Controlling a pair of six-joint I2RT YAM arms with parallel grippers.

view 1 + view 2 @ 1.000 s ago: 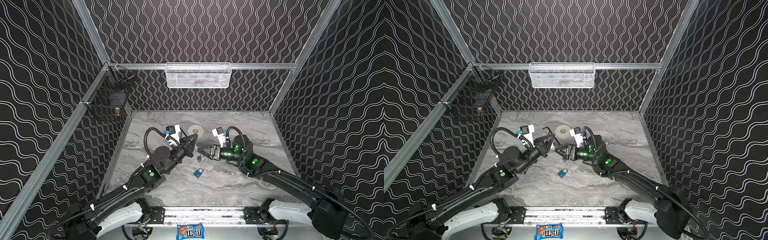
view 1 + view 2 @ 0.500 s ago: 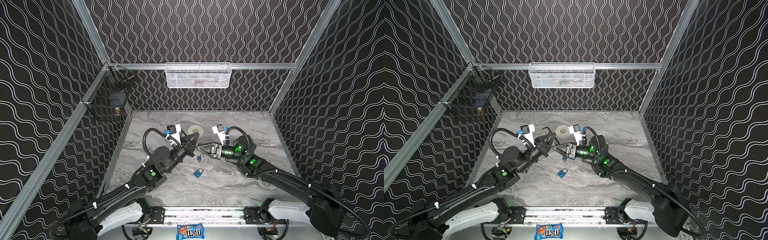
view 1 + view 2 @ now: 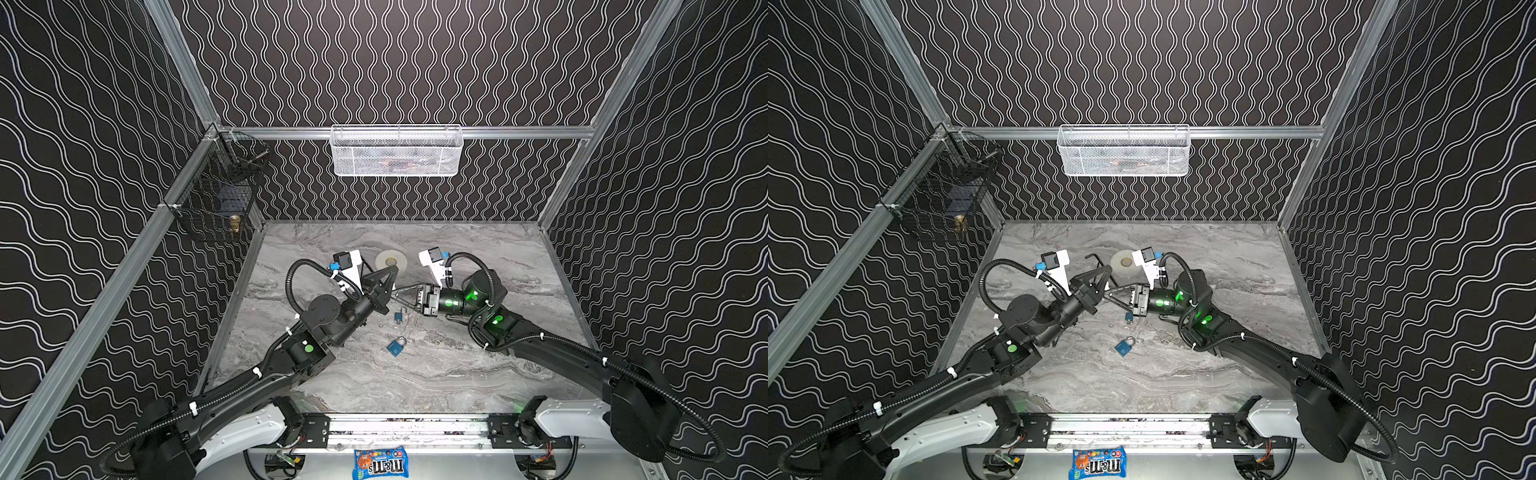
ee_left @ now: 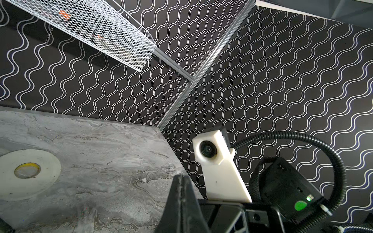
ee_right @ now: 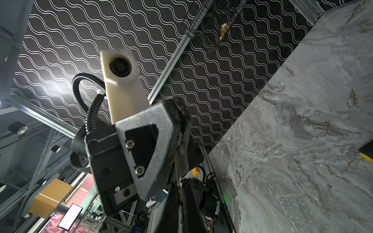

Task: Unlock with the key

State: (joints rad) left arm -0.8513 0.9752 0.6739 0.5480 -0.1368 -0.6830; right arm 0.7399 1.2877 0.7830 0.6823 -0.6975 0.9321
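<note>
Grey marble tabletop (image 3: 457, 374), black wavy walls (image 3: 415, 62). Left gripper (image 3: 393, 270) and right gripper (image 3: 395, 292) both pressed together, meeting mid-table; anything pinched unclear. Blue padlock (image 3: 396, 347) lies loose at 6 o'clock from them.

Blue padlock (image 3: 395, 348) flat on the marble table (image 3: 457, 365)!
It lies mid-table, silver shackle angled toward the back right. Just behind it is a smaller blue piece (image 3: 399, 317), too small to identify.

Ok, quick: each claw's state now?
Left claw: closed, pinching a thin metal piece, likely the key.
Right claw: closed on the key's free end, it seems.
</note>
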